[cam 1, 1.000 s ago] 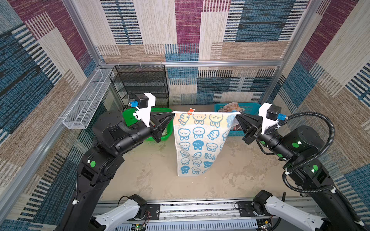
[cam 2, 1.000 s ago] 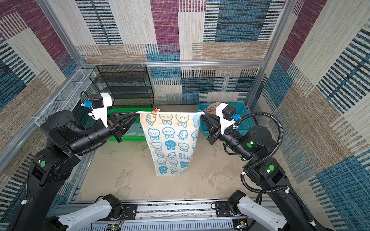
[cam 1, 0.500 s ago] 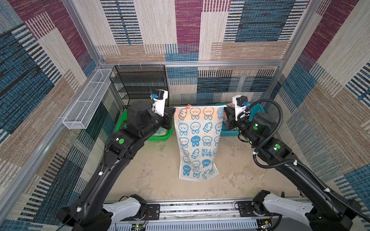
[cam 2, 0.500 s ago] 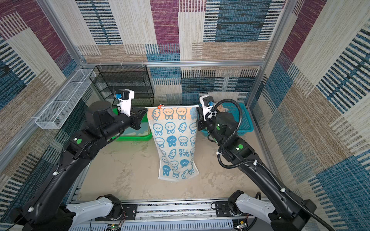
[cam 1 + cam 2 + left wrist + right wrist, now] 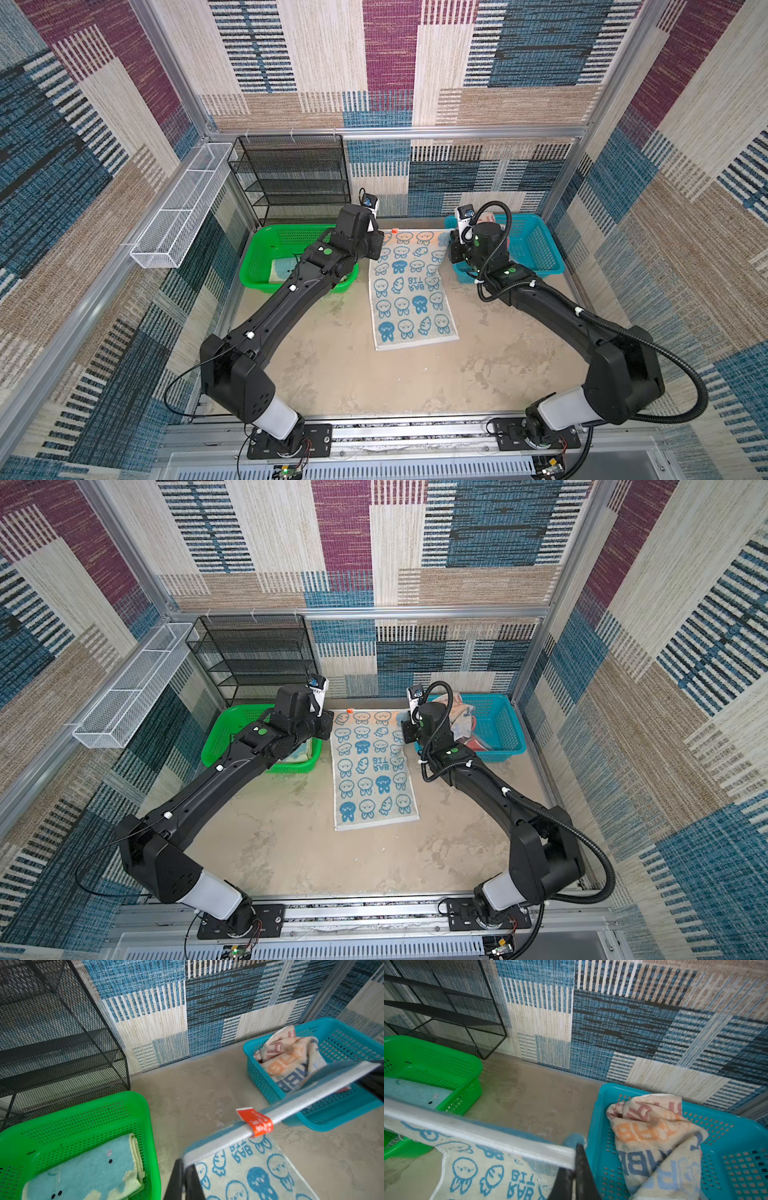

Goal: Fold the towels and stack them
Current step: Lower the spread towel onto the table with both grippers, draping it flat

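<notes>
Terry rabbit towel [image 5: 409, 291] is spread on the table [image 5: 324, 365] between the green basket [image 5: 266, 249] and the blue basket [image 5: 536, 253]. Its long axis runs from the far wall straight toward our bases. The near short edge lies flat, while the far short edge looks lifted and is pulled taut between the two hands. Left gripper [image 5: 185, 1164] is clamped on the far-left corner and right gripper [image 5: 572, 1159] on the far-right corner, so the hold is symmetric. The free end therefore lies straight back toward us from both hands, and neither arm is nearer. We judge the next move halves the length: carry the far edge over to the near edge, both arms drawing back together. Watch for skew, as a wrinkle sits on the right edge mid-length.
</notes>
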